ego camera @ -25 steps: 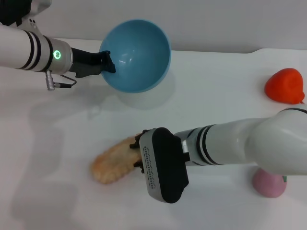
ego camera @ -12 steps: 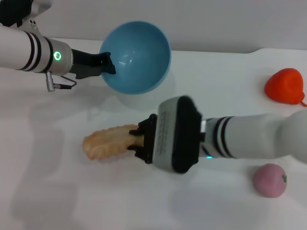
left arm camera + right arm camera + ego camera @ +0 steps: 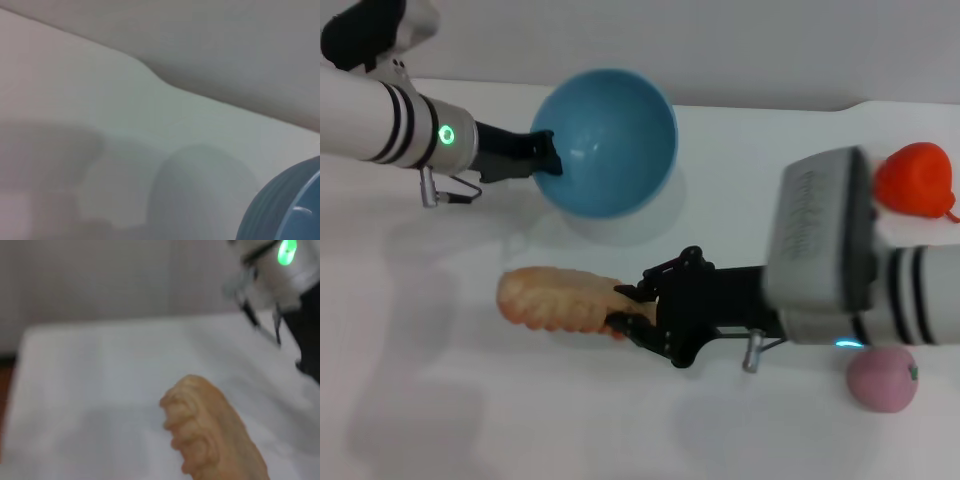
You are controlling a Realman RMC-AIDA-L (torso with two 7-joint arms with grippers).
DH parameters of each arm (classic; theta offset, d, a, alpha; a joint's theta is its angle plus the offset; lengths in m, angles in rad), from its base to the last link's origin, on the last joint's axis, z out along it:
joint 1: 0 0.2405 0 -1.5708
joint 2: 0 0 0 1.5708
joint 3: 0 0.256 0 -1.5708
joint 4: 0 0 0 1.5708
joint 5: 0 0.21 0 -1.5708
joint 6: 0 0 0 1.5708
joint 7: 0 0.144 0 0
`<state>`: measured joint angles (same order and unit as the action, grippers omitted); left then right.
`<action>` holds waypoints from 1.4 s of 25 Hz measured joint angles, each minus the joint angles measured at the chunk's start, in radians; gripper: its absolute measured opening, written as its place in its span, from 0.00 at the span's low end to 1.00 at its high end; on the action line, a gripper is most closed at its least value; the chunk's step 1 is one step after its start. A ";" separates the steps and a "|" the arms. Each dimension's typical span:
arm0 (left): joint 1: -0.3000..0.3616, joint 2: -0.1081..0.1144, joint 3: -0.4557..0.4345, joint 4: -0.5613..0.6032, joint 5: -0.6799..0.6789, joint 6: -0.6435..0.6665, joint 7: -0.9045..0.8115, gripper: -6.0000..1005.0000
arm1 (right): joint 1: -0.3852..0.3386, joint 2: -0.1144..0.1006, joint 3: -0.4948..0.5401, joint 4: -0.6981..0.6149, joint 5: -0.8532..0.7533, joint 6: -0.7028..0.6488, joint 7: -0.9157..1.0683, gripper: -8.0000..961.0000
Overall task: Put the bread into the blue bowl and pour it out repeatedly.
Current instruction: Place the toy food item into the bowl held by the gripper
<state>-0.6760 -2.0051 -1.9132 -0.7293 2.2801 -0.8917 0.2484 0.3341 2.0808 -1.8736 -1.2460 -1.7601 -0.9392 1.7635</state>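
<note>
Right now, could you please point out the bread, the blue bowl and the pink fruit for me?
bread point(image 3: 555, 298), head view, middle of its ridged top.
blue bowl point(image 3: 615, 140), head view, glossy inside wall.
pink fruit point(image 3: 882, 380), head view, centre of its rounded surface.

Our head cam looks forward and down over the whole white table point(image 3: 440, 400), both arms in frame, mid distance. Our left wrist cam sits very close to the tabletop, facing across it toward the far edge and wall; only a slice of the blue bowl point(image 3: 285, 205) shows, same bowl as in the head view point(image 3: 610, 140). Our right wrist cam looks along the bread point(image 3: 210, 435) at close range; it shares that loaf point(image 3: 555, 298) w/ the head view.
</note>
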 joint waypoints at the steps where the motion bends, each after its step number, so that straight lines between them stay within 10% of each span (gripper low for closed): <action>1: -0.007 -0.007 0.000 0.006 0.022 -0.004 -0.002 0.01 | -0.012 -0.001 0.028 -0.005 0.052 -0.048 -0.021 0.26; 19: -0.050 -0.052 0.051 0.016 0.080 -0.114 -0.006 0.01 | -0.136 -0.001 0.450 0.040 0.372 -0.267 -0.273 0.17; 35: -0.079 -0.057 0.166 -0.020 -0.029 -0.163 -0.011 0.01 | -0.031 -0.005 0.477 0.340 0.484 -0.194 -0.405 0.15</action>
<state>-0.7547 -2.0623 -1.7477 -0.7491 2.2506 -1.0543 0.2370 0.3031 2.0755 -1.3962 -0.9062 -1.2763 -1.1328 1.3582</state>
